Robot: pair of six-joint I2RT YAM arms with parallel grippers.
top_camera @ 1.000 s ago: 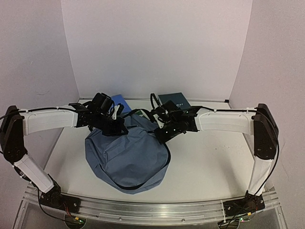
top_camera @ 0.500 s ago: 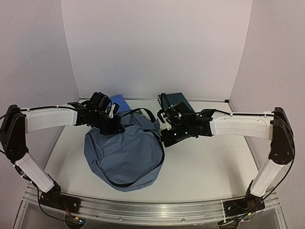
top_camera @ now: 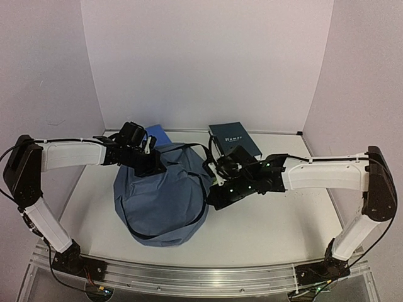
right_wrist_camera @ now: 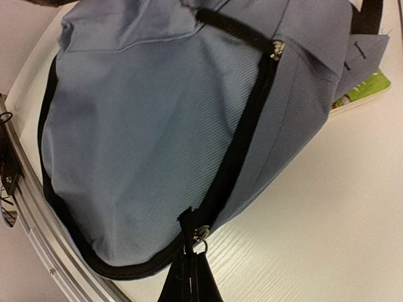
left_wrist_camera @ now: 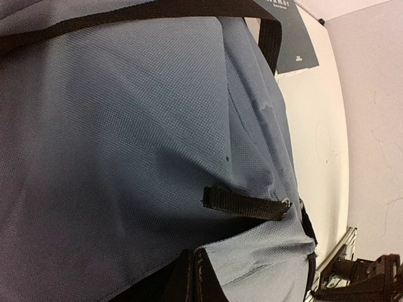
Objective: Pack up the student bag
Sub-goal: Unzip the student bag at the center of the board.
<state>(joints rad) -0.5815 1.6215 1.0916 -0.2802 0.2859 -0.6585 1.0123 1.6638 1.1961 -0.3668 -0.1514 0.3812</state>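
The slate-blue student bag (top_camera: 160,196) lies left of the table's middle, with a black zipper line round its edge. My left gripper (top_camera: 151,165) is at the bag's far top edge. In the left wrist view the left gripper (left_wrist_camera: 194,257) is shut on a fold of the bag's fabric (left_wrist_camera: 126,126), below a short black strap loop (left_wrist_camera: 245,203). My right gripper (top_camera: 213,197) is at the bag's right side. In the right wrist view the right gripper (right_wrist_camera: 191,257) is shut on the zipper pull (right_wrist_camera: 200,234) of the bag (right_wrist_camera: 145,126), low on the black zipper tape (right_wrist_camera: 247,135).
A dark teal book (top_camera: 234,137) lies at the back, right of the bag; it also shows in the left wrist view (left_wrist_camera: 291,38). A blue book (top_camera: 156,133) lies behind the bag. A green-and-white book (right_wrist_camera: 364,90) sticks out from under the bag. The metal rail (top_camera: 201,277) runs along the near edge.
My right gripper has moved nearer and leftward along the bag's right side with the zipper pull in it. The bag has changed shape and shifted slightly. The left gripper has stayed on the fabric.
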